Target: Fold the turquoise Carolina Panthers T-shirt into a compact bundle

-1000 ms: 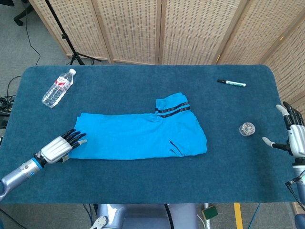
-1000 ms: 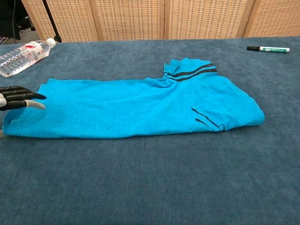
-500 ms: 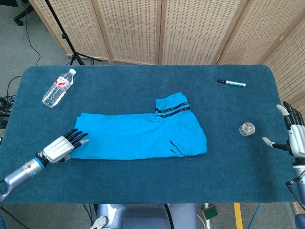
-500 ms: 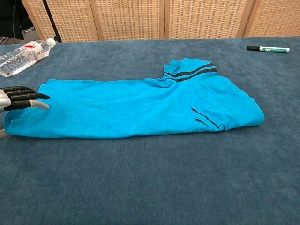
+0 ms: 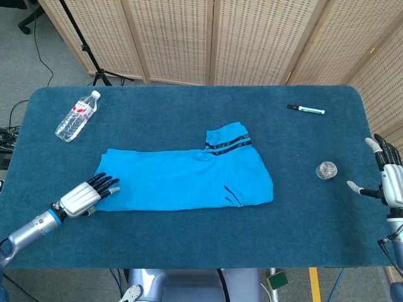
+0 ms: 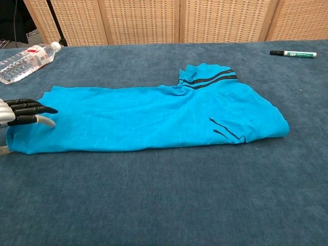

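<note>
The turquoise T-shirt (image 5: 189, 179) is lying across the middle of the blue tabletop (image 5: 189, 239), folded into a long band with a black-striped sleeve (image 5: 228, 141) sticking up from its far edge and the thicker folded part at the robot's right. The left hand (image 5: 85, 195) is resting at the shirt's left end, its dark fingers (image 6: 31, 108) extended over the cloth edge and lying on it; whether anything is pinched beneath them cannot be told. The right hand (image 5: 385, 179) is hovering at the right edge of the tabletop, fingers spread and holding nothing. A clear water bottle (image 5: 77, 116) is lying on its side at the far left, its contents impossible to judge. A marker (image 5: 306, 109) is lying far right, and a small clear round object (image 5: 326, 170) is sitting near the right hand.
</note>
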`<state>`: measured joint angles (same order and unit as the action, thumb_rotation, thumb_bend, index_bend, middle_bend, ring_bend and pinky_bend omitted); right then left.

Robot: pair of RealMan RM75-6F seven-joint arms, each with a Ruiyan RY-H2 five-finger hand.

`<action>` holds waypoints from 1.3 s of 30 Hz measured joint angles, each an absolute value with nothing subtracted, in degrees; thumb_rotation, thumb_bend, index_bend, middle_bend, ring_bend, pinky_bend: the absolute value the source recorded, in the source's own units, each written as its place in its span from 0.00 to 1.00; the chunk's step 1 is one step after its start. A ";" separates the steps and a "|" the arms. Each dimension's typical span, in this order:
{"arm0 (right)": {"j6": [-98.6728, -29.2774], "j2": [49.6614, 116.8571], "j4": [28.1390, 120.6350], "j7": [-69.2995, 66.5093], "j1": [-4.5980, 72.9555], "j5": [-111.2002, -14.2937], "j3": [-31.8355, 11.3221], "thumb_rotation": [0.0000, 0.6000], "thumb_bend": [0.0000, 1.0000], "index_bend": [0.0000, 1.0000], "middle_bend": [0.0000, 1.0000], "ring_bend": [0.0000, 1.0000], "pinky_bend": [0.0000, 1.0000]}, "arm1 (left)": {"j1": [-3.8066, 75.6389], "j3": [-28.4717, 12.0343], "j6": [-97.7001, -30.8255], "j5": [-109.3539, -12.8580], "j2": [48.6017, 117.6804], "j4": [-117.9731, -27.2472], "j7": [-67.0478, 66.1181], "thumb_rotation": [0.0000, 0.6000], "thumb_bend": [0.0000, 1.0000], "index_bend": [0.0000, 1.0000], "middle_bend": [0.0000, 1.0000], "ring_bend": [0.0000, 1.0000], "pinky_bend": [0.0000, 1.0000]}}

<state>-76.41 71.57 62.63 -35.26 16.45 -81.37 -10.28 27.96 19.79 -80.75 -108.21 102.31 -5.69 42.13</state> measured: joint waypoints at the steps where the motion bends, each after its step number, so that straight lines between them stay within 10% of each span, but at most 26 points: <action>1: -76.39 71.57 62.63 -35.25 16.45 -81.39 -10.26 1.00 0.00 0.00 0.00 0.00 0.00 | 27.93 19.80 -80.76 -108.21 102.32 -5.69 42.14 1.00 0.40 0.29 0.00 0.00 0.00; 21: -76.14 71.67 62.46 -35.40 16.51 -81.49 -10.24 1.00 0.00 0.00 0.00 0.00 0.00 | 27.63 19.16 -80.77 -107.32 101.81 -5.37 42.57 1.00 0.46 0.79 0.00 0.00 0.00; 39: -76.13 71.70 62.53 -35.70 16.52 -81.66 -10.22 1.00 0.00 0.00 0.00 0.00 0.00 | 27.82 18.31 -80.37 -106.33 101.33 -5.62 43.46 1.00 0.62 0.95 0.00 0.00 0.00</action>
<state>-76.13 71.70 62.53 -35.70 16.52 -81.66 -10.22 27.82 18.31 -80.37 -106.33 101.33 -5.62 43.46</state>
